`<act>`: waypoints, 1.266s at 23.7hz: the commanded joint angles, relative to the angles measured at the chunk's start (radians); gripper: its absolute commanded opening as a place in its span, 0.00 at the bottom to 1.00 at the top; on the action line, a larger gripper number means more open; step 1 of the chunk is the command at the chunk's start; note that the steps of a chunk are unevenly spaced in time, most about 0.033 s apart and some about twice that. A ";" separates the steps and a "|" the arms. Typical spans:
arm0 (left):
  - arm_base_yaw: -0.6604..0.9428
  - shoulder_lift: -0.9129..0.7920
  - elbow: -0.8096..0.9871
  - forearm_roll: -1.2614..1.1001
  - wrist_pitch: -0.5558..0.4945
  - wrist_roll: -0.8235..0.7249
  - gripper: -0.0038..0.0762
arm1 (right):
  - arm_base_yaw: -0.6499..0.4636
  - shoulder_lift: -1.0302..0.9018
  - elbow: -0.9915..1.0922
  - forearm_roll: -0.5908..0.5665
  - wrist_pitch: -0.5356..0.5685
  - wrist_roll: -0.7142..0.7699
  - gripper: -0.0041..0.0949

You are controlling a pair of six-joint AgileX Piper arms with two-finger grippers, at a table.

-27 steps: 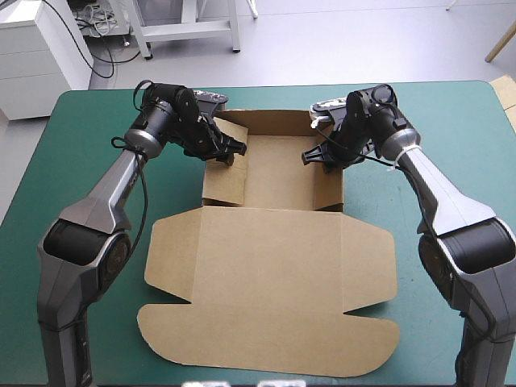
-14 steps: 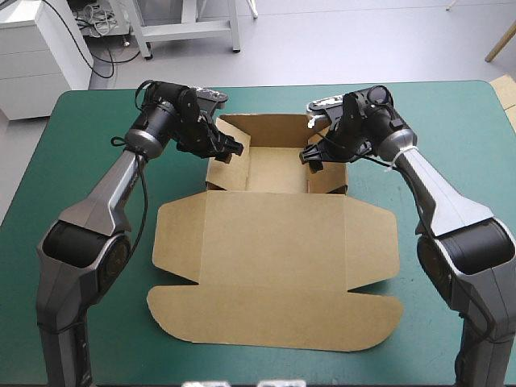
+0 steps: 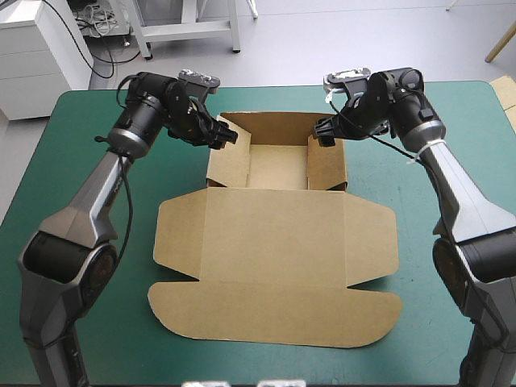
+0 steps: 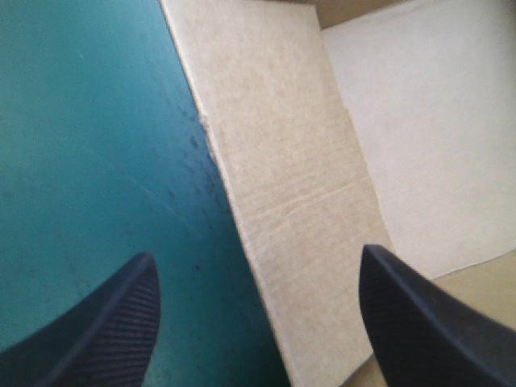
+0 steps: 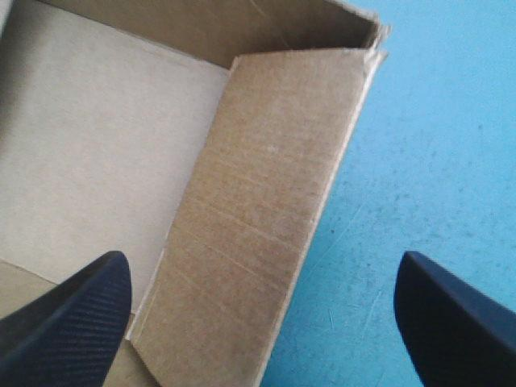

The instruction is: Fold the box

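Observation:
The brown box (image 3: 278,165) lies mid-table as an open tray with its walls raised, and its lid (image 3: 274,266) lies flat toward the near edge. My left gripper (image 3: 227,137) hovers open just above the tray's left wall (image 4: 298,201), which runs between its black fingers (image 4: 113,330) without touching them. My right gripper (image 3: 322,133) is open over the right wall (image 5: 266,201), its fingers (image 5: 68,318) wide apart, one over the tray floor and one over the cover. Neither gripper holds anything.
The teal-green cover (image 3: 72,161) lies bare on both sides of the box. The lid's rounded front flap (image 3: 274,322) reaches close to the table's near edge.
Both grippers have let go of the side walls, opened and drawn up and outward. The walls now stand upright, and the box has slid slightly toward the far edge.

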 commanded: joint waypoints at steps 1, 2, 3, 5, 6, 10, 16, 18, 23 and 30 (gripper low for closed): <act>-0.005 -0.152 -0.032 -0.003 -0.031 -0.001 0.67 | -0.010 -0.119 -0.071 0.008 -0.003 -0.030 0.86; -0.005 -0.170 -0.032 0.006 -0.019 0.000 0.67 | -0.010 -0.132 -0.078 0.008 -0.003 -0.038 0.86; -0.005 -0.191 -0.032 0.021 -0.005 0.003 0.67 | -0.010 -0.148 -0.082 0.008 -0.003 -0.042 0.86; -0.005 -0.227 -0.032 0.048 0.035 0.020 0.66 | -0.010 -0.175 -0.083 0.008 -0.005 -0.051 0.86; -0.005 -0.244 -0.032 0.053 0.060 0.039 0.64 | -0.010 -0.189 -0.083 0.006 -0.003 -0.051 0.86; -0.005 -0.304 -0.032 0.057 0.060 0.064 0.47 | -0.010 -0.227 -0.083 0.003 0.008 -0.053 0.86; -0.005 -0.389 -0.028 0.055 0.060 0.138 0.04 | -0.010 -0.236 -0.081 0.009 0.014 -0.011 0.86; -0.005 -0.426 0.012 0.055 0.060 0.162 0.04 | -0.010 -0.230 -0.077 0.003 0.014 0.009 0.86; -0.005 -0.570 0.318 0.081 0.060 0.178 0.04 | -0.011 -0.159 -0.068 0.003 0.014 0.040 0.86; -0.005 -0.650 0.670 0.074 0.022 0.142 0.04 | -0.028 0.001 -0.068 0.007 0.014 0.089 0.86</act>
